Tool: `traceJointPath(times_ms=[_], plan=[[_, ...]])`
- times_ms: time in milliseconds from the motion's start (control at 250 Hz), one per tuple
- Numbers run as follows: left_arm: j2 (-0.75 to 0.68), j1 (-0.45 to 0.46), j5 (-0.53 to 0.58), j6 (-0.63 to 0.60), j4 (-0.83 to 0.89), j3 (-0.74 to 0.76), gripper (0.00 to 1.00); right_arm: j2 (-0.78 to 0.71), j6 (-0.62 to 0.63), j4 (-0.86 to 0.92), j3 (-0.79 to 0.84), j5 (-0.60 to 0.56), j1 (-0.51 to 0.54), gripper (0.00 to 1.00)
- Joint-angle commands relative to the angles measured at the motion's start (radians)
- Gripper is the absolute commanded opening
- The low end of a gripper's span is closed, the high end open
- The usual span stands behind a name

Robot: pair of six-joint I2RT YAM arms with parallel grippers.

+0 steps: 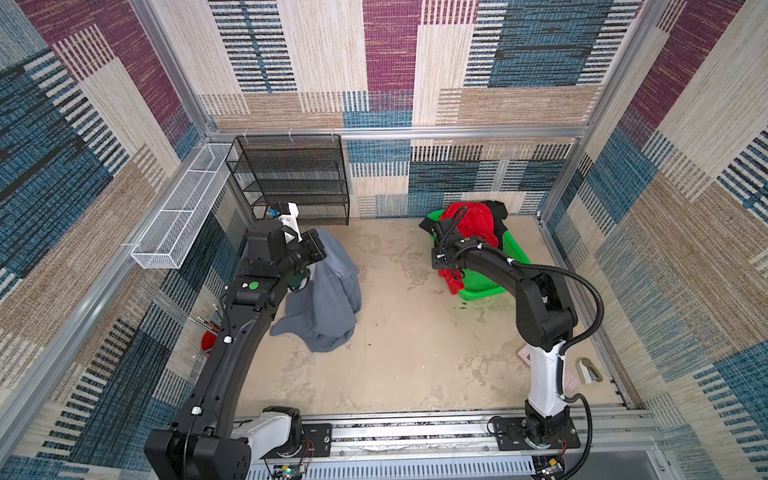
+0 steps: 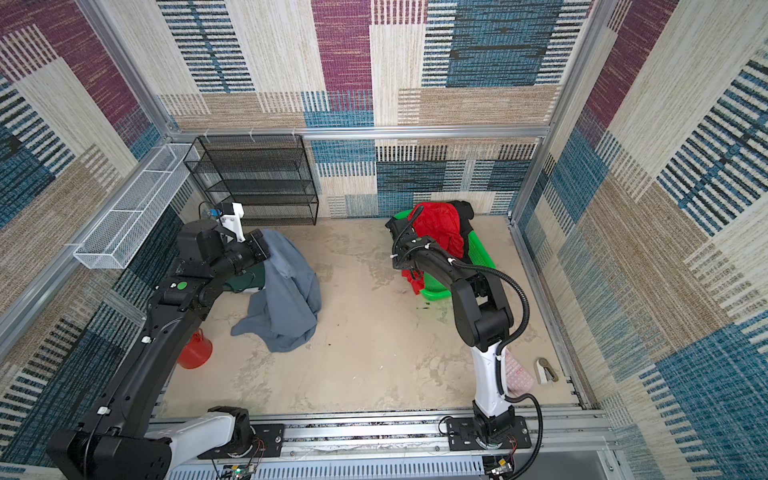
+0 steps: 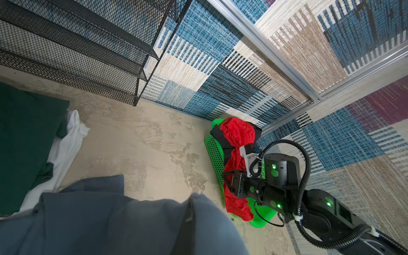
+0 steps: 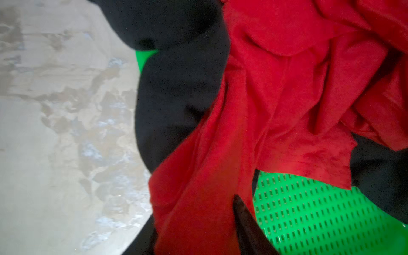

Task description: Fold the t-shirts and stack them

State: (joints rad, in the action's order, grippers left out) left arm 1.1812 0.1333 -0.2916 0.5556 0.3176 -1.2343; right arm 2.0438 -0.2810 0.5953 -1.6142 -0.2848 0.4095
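- Left gripper (image 1: 320, 249) clamps the slate grey t-shirt (image 1: 328, 307), which hangs bunched by the table's (image 1: 415, 332) far-left corner; it could drag across the dark green t-shirt (image 3: 26, 132).
- Right gripper (image 3: 226, 181), jaws unreadable, meets the red t-shirt (image 1: 469, 228) in the far-right green mesh basket (image 4: 320, 209); the tangled black t-shirt (image 4: 176, 99) may come along.

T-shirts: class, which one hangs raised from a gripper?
The slate grey t-shirt: it alone drapes from the left gripper; the red t-shirt and black t-shirt lie in the green basket.
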Motion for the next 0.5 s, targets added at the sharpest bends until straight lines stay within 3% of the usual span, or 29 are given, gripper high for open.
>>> traceJointPath(times_ms=[0,156,496], plan=[[0.009,0.009,-0.017,0.004,-0.067,-0.002,0.0,-0.018,0.019,0.001,0.038,-0.076,-0.035,0.43],[0.025,0.023,-0.026,0.001,-0.069,-0.011,0.0,-0.044,0.012,-0.045,0.086,-0.031,-0.113,0.4],[0.029,0.04,-0.027,-0.004,-0.063,-0.007,0.0,0.003,0.125,-0.103,0.056,-0.139,-0.185,0.43]])
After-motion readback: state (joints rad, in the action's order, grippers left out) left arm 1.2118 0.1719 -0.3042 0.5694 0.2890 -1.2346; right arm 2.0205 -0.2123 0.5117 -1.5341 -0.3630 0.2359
